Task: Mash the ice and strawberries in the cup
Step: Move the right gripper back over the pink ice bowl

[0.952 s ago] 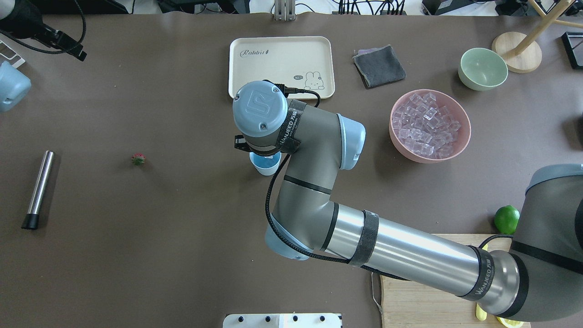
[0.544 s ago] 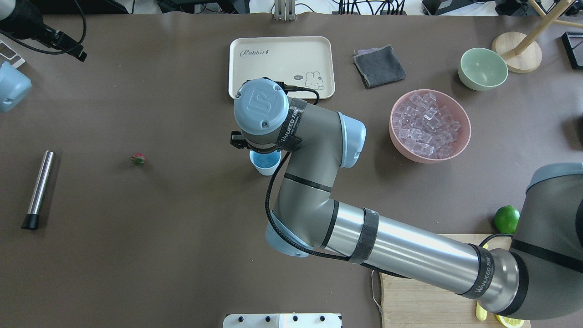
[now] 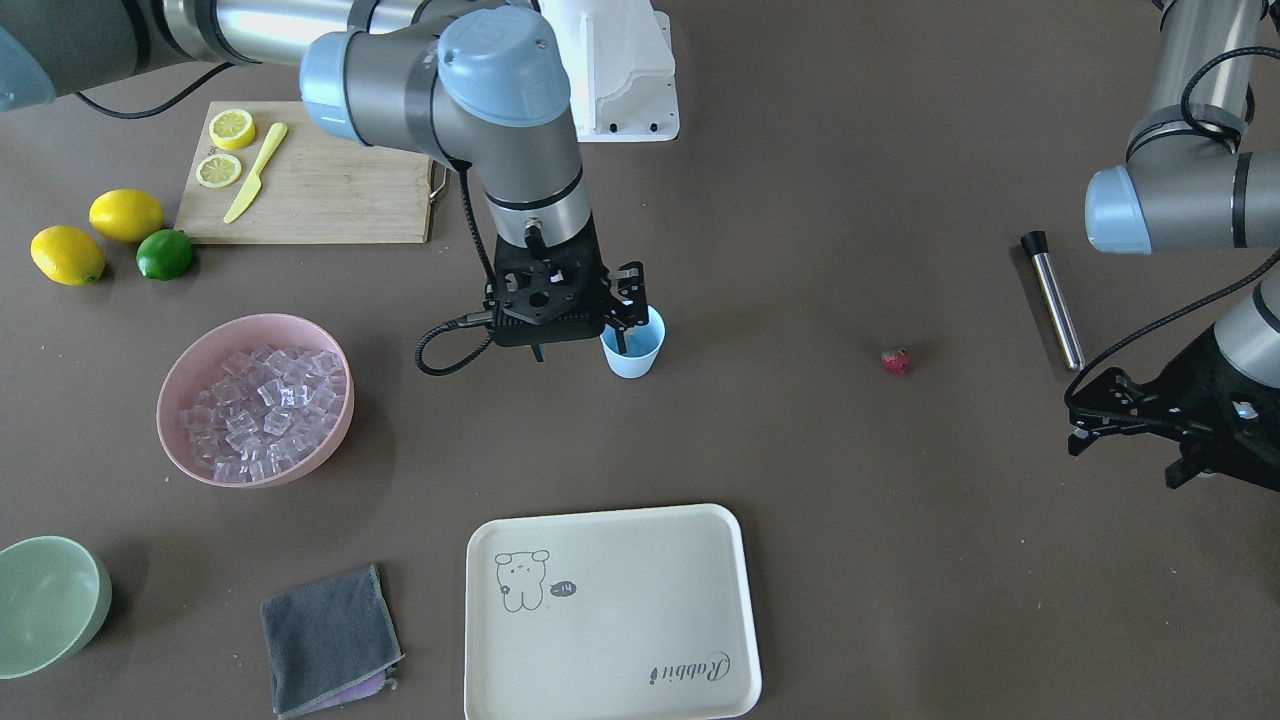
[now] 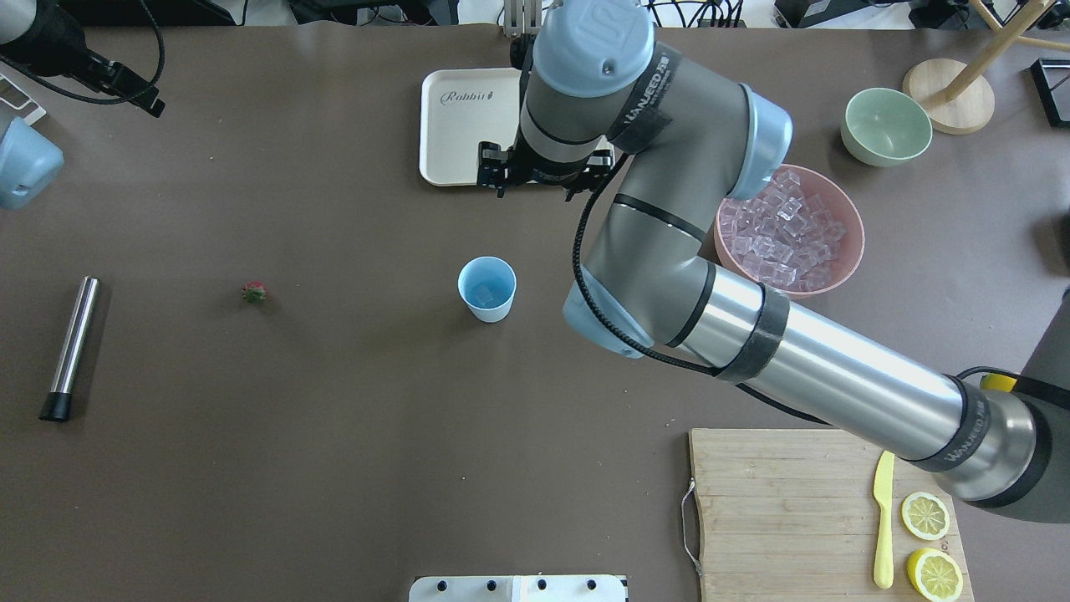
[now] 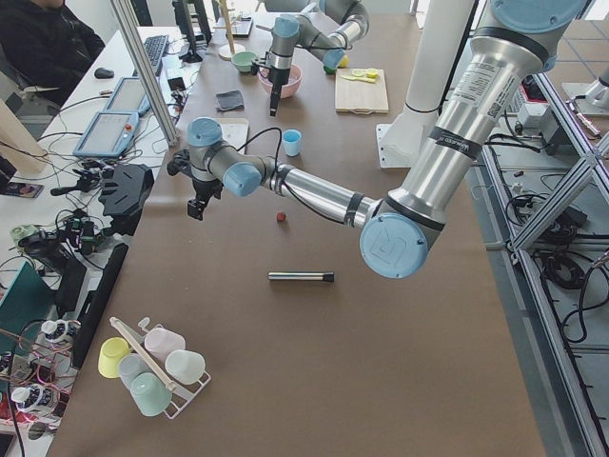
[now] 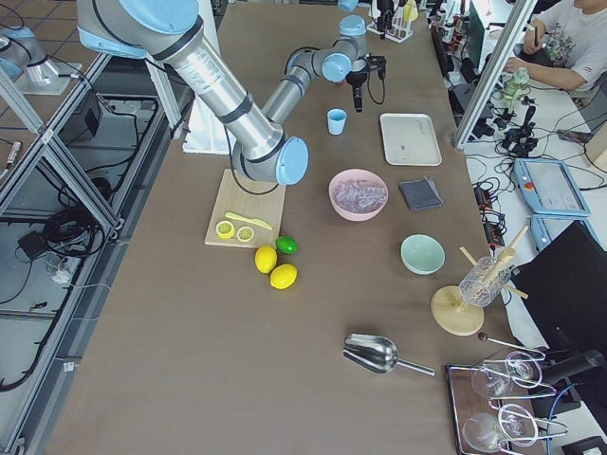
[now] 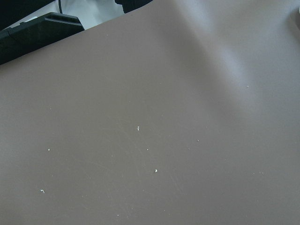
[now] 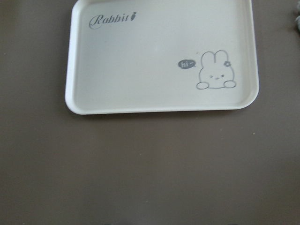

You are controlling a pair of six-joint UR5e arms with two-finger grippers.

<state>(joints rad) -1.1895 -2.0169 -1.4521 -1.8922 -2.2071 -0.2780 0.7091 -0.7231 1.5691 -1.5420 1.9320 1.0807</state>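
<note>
Right gripper hangs high in the overhead view, up near the lower edge of the cream tray, its black fingers spread wide and holding nothing. The front view overlaps it with the cup's left rim, but from overhead the two are well apart. The cup stands upright at centre frame: smooth, pale blue and tapered, with a pale glassy lump on its floor that looks like one ice cube, though it's too faint to be sure. The rest of the ice is heaped to the right as clear, faceted cubes in the round pink bowl, partly under the arm's grey elbow. The strawberry lies alone, small and red, left of the cup, with matte brown mat open between them. Far left lies a polished steel rod with a black tip. The left gripper hovers at the right edge of the front view, fingers apart and gripping nothing, beyond the rod from the berry. The slatted wooden board fills the lower right corner. Wide open mat runs below the cup.
</note>
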